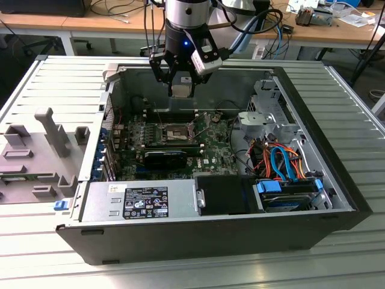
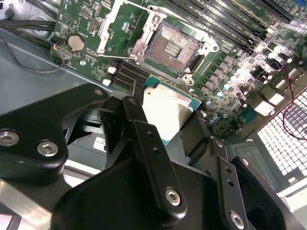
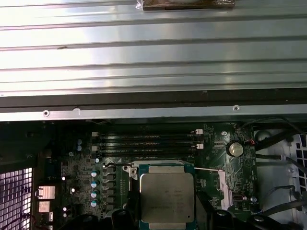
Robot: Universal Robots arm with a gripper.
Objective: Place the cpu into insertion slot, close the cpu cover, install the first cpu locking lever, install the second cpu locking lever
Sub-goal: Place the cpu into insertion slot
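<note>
Open computer case (image 1: pixel 180 241) on the slatted surface (image 1: pixel 60 78), with the motherboard (image 1: pixel 210 150) below the tool (image 1: pixel 180 87). The insertion slot (image 2: pixel 171 48) lies lower, slightly offset from the tool, pin field exposed; the cpu cover (image 2: pixel 108 28) is swung open beside it. The tool grips the cpu (image 2: pixel 165 108) by its edges, clear above the board
</note>
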